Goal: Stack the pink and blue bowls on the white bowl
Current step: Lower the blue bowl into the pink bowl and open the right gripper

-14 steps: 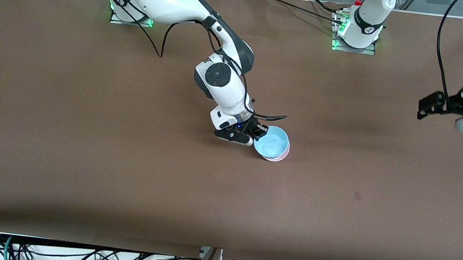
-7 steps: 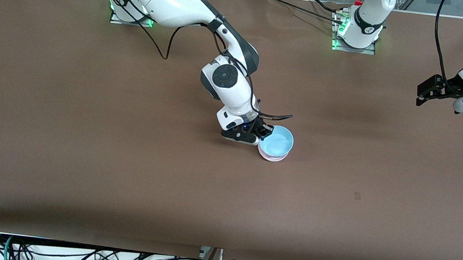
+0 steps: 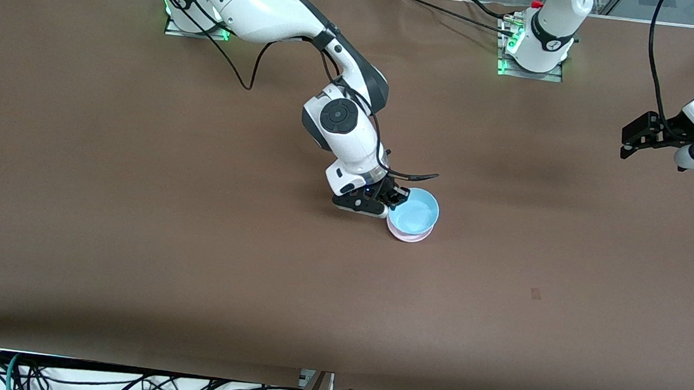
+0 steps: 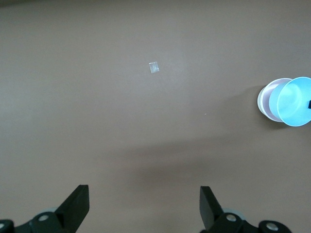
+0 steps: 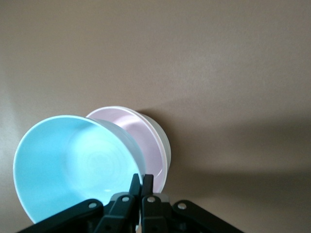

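My right gripper (image 3: 395,198) is shut on the rim of the light blue bowl (image 3: 415,213) and holds it tilted over the stack at mid-table. In the right wrist view its fingers (image 5: 141,180) pinch the blue bowl's rim (image 5: 73,165). The pink bowl (image 5: 146,138) sits nested in the white bowl (image 5: 165,143), which shows only as a rim beneath it. I cannot tell whether the blue bowl touches the pink one. My left gripper (image 3: 629,138) is open and empty, up in the air over the left arm's end of the table. The stack also shows in the left wrist view (image 4: 286,100).
A small pale scrap (image 3: 535,293) lies on the brown table cover (image 3: 188,256), nearer to the front camera than the bowls; it also shows in the left wrist view (image 4: 154,67). Cables hang along the table's front edge (image 3: 112,382).
My right gripper has carried the blue bowl a little toward the left arm's end, more squarely over the pink bowl. My left gripper has drawn back and risen.
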Controlling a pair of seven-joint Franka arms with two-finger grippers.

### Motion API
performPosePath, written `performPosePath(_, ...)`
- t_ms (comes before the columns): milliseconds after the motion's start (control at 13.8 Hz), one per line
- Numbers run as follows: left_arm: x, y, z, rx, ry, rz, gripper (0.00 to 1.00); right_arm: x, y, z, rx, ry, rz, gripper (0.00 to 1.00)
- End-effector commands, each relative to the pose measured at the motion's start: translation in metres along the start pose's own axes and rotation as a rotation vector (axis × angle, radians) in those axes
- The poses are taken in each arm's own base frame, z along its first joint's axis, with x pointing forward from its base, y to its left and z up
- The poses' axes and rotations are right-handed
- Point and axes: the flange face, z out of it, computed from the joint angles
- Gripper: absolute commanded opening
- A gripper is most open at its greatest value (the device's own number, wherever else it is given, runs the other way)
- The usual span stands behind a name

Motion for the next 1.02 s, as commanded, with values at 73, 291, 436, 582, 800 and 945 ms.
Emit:
performPosePath(73,0.0043,0.0025,-0.0043,-0.011,0.018,-0.008,1.00,-0.0037,-0.0054,0.0050,-0.005,0.012,-0.002,0.00)
performPosePath(291,0.0028,0.0017,-0.0049,-0.012,0.010,-0.006,1.00,-0.0030,-0.0055,0.0040,-0.006,0.014,-0.006,0.00)
performPosePath(436,0.0019,0.0043,-0.0053,-0.012,0.006,-0.005,1.00,-0.0031,-0.0055,0.0041,-0.011,0.021,-0.020,0.00)
performPosePath(582,0.0006,0.0044,-0.0043,-0.013,-0.007,-0.003,1.00,-0.0021,-0.0050,0.0039,-0.013,0.025,-0.024,0.00)
performPosePath(800,0.0014,0.0016,-0.0077,-0.012,0.001,-0.006,1.00,-0.0034,-0.0055,0.0042,-0.018,0.030,-0.035,0.00)
performPosePath(945,0.0017,-0.0018,-0.0082,-0.012,0.002,-0.014,1.00,-0.0040,-0.0044,0.0053,-0.029,0.025,-0.037,0.00)
